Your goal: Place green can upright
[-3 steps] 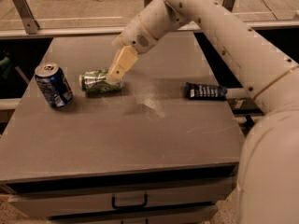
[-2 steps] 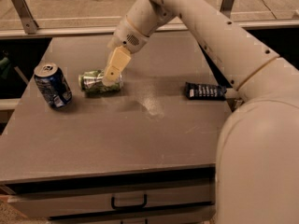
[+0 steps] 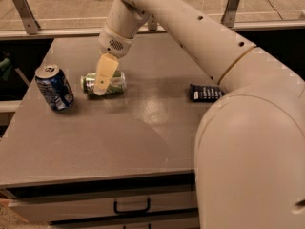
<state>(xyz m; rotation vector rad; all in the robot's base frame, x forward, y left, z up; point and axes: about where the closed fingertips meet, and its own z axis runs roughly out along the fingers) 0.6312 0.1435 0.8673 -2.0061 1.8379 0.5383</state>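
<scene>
The green can (image 3: 117, 82) lies on its side on the grey table (image 3: 119, 142), left of centre, with its silver end facing left. My gripper (image 3: 102, 86) hangs from the white arm (image 3: 190, 27) and reaches down over the middle of the can, covering part of it. The arm comes in from the right and fills the right side of the view.
A blue can (image 3: 54, 87) with white markings stands upright to the left of the green can, near the table's left edge. A flat black object (image 3: 206, 93) lies at the right, partly behind the arm. A drawer with a handle (image 3: 131, 207) sits below the table's front edge.
My gripper has moved left and down, from the can's right end to over its middle. The green can and the blue can have not moved.
</scene>
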